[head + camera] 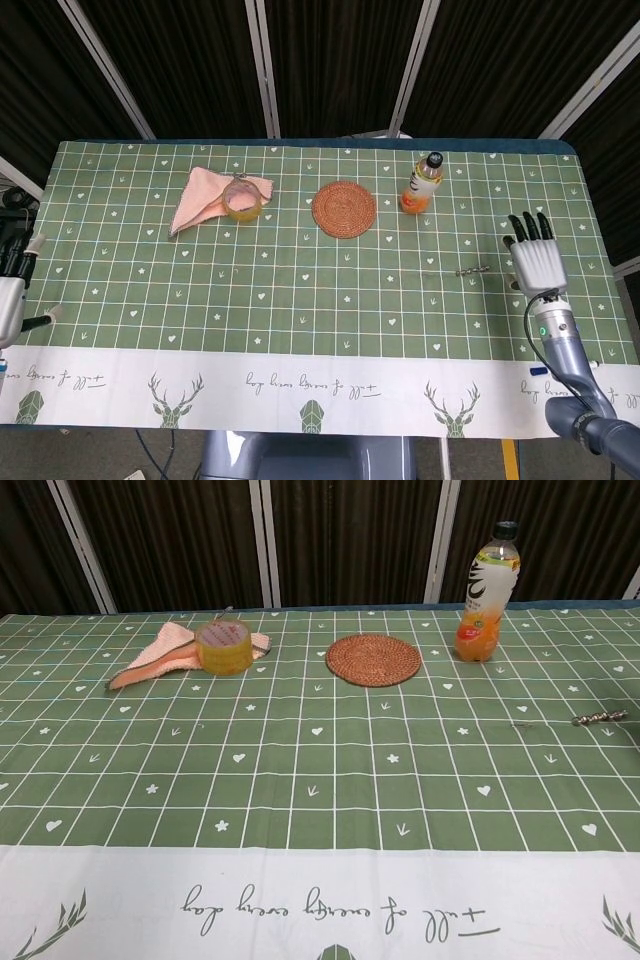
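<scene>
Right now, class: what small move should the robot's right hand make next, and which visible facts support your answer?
Probably a short reach forward and to its left. The right hand hovers open over the table's right side, holding nothing, and the nearest thing is the small metal piece lying just to its left. The bottle stands farther off, upright beside the woven coaster.
</scene>
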Robot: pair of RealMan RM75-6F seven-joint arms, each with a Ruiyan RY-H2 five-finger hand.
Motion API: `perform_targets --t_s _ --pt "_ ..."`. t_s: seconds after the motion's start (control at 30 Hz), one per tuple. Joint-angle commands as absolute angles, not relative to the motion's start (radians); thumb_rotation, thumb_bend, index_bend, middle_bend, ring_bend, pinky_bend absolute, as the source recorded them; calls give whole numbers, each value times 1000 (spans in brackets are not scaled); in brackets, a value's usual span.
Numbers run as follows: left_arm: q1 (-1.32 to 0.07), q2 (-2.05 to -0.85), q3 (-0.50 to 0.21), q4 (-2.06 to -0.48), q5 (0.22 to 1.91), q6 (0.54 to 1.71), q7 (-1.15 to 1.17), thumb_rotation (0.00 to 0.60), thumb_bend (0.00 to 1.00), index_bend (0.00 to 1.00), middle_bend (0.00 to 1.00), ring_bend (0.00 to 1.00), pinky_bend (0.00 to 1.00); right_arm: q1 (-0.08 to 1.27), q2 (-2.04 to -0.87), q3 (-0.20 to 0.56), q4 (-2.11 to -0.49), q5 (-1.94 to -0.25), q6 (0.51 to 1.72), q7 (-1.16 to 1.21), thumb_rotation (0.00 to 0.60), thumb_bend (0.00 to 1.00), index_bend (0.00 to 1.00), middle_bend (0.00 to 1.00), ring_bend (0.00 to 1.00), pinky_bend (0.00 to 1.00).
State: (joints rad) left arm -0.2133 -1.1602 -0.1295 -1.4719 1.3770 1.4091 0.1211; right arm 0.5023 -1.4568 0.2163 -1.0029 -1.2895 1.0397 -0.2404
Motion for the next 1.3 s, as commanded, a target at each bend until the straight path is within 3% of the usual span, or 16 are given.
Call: perform_targets --t_s 0.03,0.87,1.3 --pt "-214 -1161 -131 -1472 1377 1410 121 600 0 0 0 0 0 545 -1514 214 -898 -1280 984 -195 600 106 418 92 0 29" --pt "-227 -1170 -139 -1463 1359 1396 135 600 0 0 0 0 0 626 -1745 145 -484 -1337 832 25 600 161 457 100 0 30" --pt "-231 -1171 -140 -1467 1360 1395 137 600 0 0 0 0 0 641 -1777 134 -405 -1356 803 73 600 190 482 105 0 30"
